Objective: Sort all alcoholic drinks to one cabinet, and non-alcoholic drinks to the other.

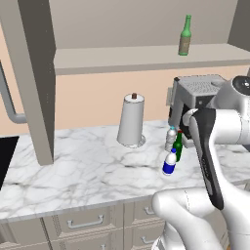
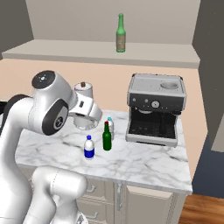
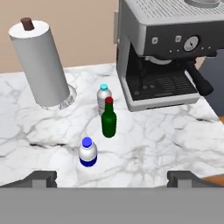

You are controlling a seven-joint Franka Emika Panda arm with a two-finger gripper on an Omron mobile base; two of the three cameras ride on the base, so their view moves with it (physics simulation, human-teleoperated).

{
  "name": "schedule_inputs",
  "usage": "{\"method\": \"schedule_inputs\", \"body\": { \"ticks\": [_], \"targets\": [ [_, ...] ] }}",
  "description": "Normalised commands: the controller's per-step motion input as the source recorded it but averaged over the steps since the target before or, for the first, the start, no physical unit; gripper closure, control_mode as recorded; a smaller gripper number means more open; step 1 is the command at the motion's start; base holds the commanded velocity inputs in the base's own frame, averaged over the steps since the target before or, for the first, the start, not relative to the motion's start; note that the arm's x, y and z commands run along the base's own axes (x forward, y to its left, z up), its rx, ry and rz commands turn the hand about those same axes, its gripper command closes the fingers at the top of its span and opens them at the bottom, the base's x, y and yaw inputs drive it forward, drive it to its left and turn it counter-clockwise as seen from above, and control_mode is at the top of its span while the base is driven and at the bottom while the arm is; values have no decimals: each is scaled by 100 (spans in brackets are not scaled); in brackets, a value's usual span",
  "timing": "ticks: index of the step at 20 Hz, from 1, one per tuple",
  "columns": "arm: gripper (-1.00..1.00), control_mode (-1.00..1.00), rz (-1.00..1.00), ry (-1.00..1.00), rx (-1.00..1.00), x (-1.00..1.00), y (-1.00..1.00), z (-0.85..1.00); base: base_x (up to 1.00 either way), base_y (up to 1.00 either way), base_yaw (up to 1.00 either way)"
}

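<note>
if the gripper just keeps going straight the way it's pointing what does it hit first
Probably the dark green bottle, which sits nearest the middle of the hand view, with the blue-capped bottle just below and left of that line. The open gripper holds nothing; depth is uncertain.

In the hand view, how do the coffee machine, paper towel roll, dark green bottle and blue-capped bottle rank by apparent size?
1. coffee machine
2. paper towel roll
3. dark green bottle
4. blue-capped bottle, though it stands nearer the camera.

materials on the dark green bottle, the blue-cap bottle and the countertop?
Dark green bottle: looks like glossy tinted glass, slim with a long neck and red cap. Blue-cap bottle: probably plastic, stubby white body with a blue label band. Countertop: looks like polished marble, white with grey veining; being a render, it could equally be laminate.
</note>
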Motion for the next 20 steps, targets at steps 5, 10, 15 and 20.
{"method": "schedule_inputs", "body": {
  "ticks": [5, 10, 15, 20],
  "targets": [
    [-100, -100, 0, 7, 2, 0, 2, -33, 0, 0, 0],
    [-100, -100, 0, 2, 0, 7, 0, -28, 0, 0, 0],
    [-100, -100, 0, 0, 0, 12, 0, -23, 0, 0, 0],
    [-100, -100, 0, 0, 0, 17, 0, -21, 0, 0, 0]
  ]
}}
